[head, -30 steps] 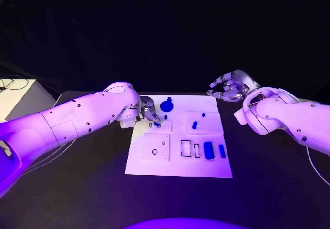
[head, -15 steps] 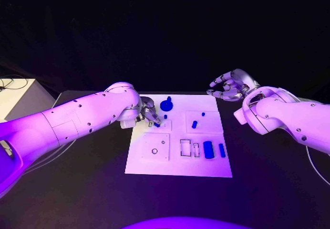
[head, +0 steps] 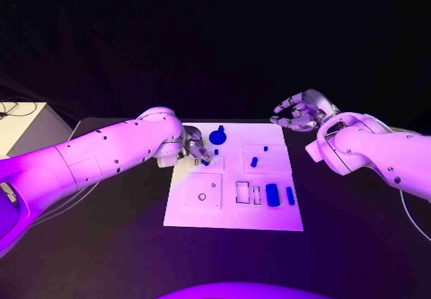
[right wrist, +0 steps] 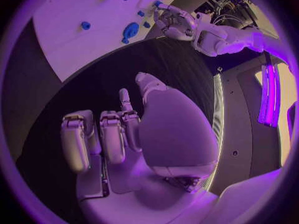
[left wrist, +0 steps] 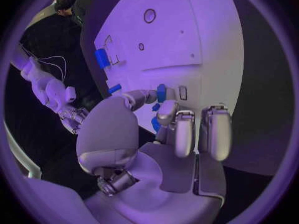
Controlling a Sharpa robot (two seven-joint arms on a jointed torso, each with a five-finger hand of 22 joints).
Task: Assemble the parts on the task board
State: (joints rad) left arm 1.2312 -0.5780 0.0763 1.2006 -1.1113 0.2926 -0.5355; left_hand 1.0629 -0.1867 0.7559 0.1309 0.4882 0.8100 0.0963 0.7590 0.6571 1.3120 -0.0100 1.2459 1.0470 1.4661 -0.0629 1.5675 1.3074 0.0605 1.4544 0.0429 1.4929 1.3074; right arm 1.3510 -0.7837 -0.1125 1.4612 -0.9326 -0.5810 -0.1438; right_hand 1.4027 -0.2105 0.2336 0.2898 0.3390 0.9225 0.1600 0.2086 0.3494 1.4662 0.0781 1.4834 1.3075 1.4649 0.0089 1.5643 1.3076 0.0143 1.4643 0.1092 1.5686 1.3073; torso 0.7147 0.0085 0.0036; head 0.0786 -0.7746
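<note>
Task board [head: 235, 215] mid-table [head: 108, 249]; parts [head: 272, 195] on board's right & far side.

left hand [head: 194, 148] hiding small part [head: 205, 162]

One white board [head: 235, 218] lies on one black worktop [head: 108, 249]. Seven blue pieces can be counted at the board:

- one large rounded piece [head: 217, 137]
- one tiny peg [head: 217, 151] and a second tiny peg [head: 266, 148]
- one short rod [head: 254, 162]
- one thick bar [head: 272, 195]
- one thin bar [head: 290, 196]
- one small piece [head: 205, 162], pinched in the fingertips of the left hand [head: 193, 146]

The board also shows two outlined rectangular slots, a wide slot [head: 242, 192] and a narrow slot [head: 257, 197], and two round holes [head: 201, 198]. There are two white arms and two hands; the right hand [head: 301, 112] holds none of the pieces.
</note>
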